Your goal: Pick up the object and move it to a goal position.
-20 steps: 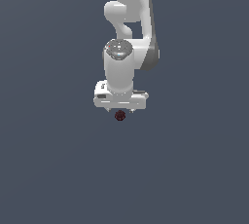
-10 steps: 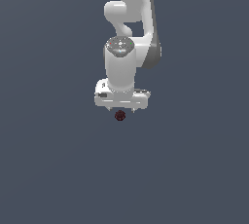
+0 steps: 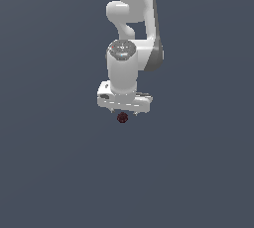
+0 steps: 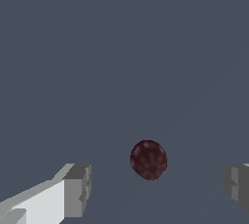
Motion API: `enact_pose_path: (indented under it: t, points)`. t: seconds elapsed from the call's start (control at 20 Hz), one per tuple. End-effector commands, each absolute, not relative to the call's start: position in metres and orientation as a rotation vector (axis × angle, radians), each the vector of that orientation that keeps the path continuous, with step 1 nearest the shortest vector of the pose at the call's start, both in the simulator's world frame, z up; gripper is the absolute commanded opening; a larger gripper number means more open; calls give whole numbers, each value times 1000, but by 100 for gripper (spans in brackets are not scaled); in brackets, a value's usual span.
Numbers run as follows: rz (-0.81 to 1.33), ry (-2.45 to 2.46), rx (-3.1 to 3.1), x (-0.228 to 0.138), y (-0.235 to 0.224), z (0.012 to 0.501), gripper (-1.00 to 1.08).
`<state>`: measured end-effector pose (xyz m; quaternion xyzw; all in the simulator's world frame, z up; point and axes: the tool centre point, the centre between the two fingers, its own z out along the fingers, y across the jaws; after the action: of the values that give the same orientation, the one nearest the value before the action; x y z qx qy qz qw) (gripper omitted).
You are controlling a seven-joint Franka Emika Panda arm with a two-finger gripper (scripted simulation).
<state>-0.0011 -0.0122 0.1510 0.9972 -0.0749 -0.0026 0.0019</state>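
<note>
The object (image 3: 122, 118) is a tiny dark red-maroon mottled lump on the plain grey floor, just below the white gripper (image 3: 124, 111) in the exterior view. In the wrist view the object (image 4: 149, 159) lies between the two grey fingertips (image 4: 78, 190), a bit nearer the one at the picture's left than the other (image 4: 237, 184). The jaws stand wide apart, open and empty, touching nothing. The fingers are mostly hidden under the hand in the exterior view.
The white arm (image 3: 131, 19) rises from the gripper toward the top of the exterior view. A flat, uniform grey floor (image 3: 49, 162) surrounds the object.
The arm's wrist and hand have shifted slightly; the object has stayed where it was, just below the hand. The jaws remain open.
</note>
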Motion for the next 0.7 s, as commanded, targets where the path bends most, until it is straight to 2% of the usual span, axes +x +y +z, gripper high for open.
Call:
enact_pose_path:
  t: [0.0, 0.65]
  points:
    - [-9, -301, 3125, -4, -12, 146, 100]
    - [-8, -853, 3028, -28, -16, 106, 100]
